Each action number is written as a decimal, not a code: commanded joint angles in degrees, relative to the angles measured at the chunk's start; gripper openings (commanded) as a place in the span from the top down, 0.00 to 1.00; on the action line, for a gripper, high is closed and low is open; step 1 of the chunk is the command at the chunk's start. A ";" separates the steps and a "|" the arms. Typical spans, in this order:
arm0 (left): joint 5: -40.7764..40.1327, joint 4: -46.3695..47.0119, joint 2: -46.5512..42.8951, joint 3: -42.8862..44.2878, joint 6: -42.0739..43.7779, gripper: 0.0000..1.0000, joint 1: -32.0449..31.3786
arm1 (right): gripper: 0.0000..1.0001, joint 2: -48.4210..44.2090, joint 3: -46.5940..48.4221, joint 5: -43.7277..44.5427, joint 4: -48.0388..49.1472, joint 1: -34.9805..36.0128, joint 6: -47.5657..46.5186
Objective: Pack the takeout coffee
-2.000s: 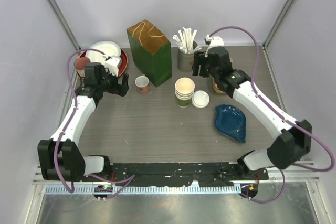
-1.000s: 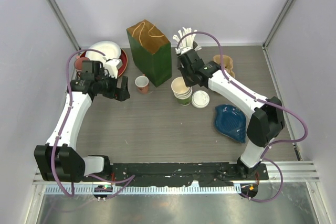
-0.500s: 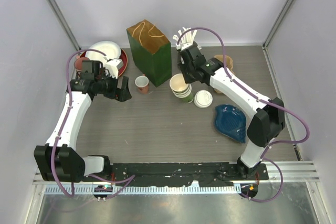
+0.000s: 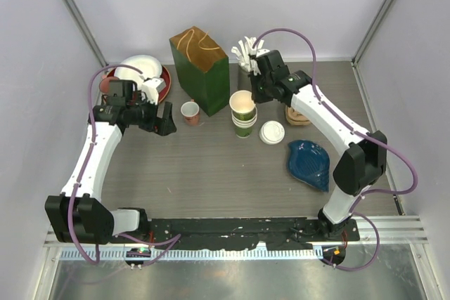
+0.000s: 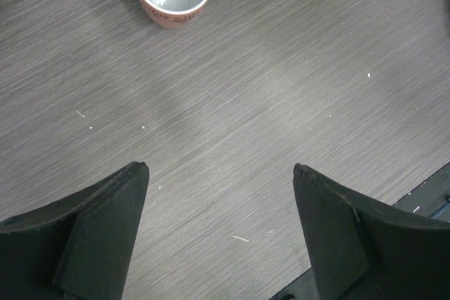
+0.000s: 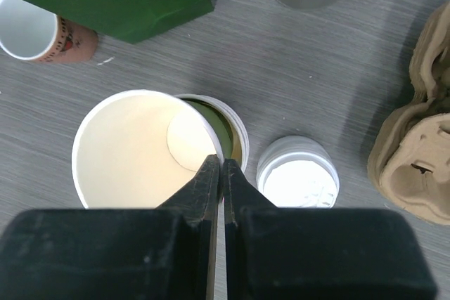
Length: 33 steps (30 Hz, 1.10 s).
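**Overhead view.** The left arm rises from its base along the left side of the table (image 4: 211, 173) and bends inward at the wrist. The left gripper (image 4: 167, 119) hangs well above bare tabletop with its fingers spread and nothing between them. It points toward the red-and-white cup (image 4: 190, 112), which stands just beside it. The right arm folds at its elbow to the right of the blue dish (image 4: 308, 164). Its forearm runs back and to the left, ending at the right gripper (image 4: 254, 96). This gripper is at the rim of the top cup (image 4: 242, 105). The top cup sits above the cup stack (image 4: 244, 128), to the right of the green paper bag (image 4: 200, 68). A white lid (image 4: 271, 132) lies on the table just right of the stack. A cardboard cup carrier (image 4: 295, 114) lies under the right forearm. A grey holder of white sticks (image 4: 247, 57) stands behind the gripper.

**Left wrist view.** Both black fingers (image 5: 105, 230) stand wide apart over wood-grain tabletop, released. The red-and-white cup is ahead at the upper left, and the green stack is at the upper right edge.

**Right wrist view.** The fingers are clenched together on the near rim of the top cup, grasping it. The cup's cream inside faces up. It sits offset to the left of the green cups beneath. Whether it is clear of them cannot be told.
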 commanded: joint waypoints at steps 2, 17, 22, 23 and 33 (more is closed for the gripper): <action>1.52 -0.39 -0.33 3.27 0.21 0.12 0.17 | 0.99 -5.40 5.05 0.84 2.46 0.41 -0.07; -6.03 -2.32 0.20 7.31 -3.12 0.08 0.70 | 0.99 -13.76 -1.69 -12.69 14.93 13.39 -3.23; -9.72 -1.53 0.37 6.62 -4.00 0.08 1.67 | 0.99 -4.46 -3.21 -11.28 15.38 18.96 -0.61; -10.25 -1.27 0.29 6.35 -4.00 0.08 1.84 | 0.99 -3.22 -3.38 -11.98 15.81 19.48 -0.16; -11.31 -1.00 -0.68 5.29 -3.39 0.07 2.28 | 0.99 9.71 -3.64 -8.56 18.37 23.26 1.95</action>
